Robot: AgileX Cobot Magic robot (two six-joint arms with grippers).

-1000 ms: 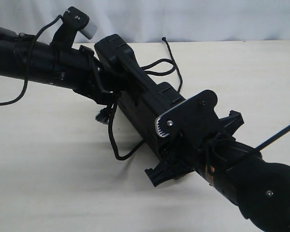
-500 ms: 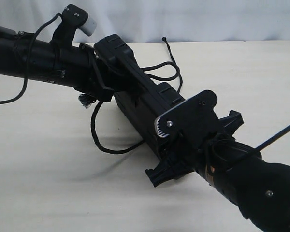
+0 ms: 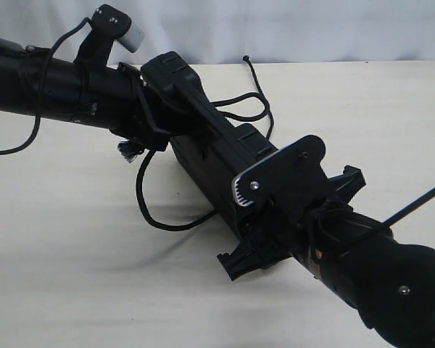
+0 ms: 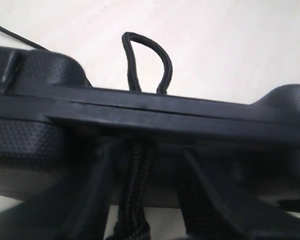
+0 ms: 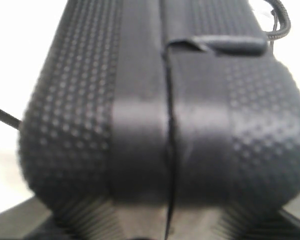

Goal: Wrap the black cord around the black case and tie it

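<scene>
Your left fingers (image 4: 210, 205) stand wide, gripping nothing. The braided black cord (image 3: 141, 196) runs between them, its frayed tuft (image 3: 130, 151) just beside. The pebbled black case (image 3: 203, 138) sits on edge mid-scene, its near right end clamped by your right fingers (image 3: 283, 170). The surface (image 3: 72, 275) is matte cream, with a pale wall (image 3: 275, 29) behind. The cord's path behind the case is hidden.

No writing, label, brand, number or sign can be read in any view. The black case (image 5: 75, 120) shows only a dotted texture and smooth bands; the tabletop (image 3: 65, 261) is plain and unmarked.
</scene>
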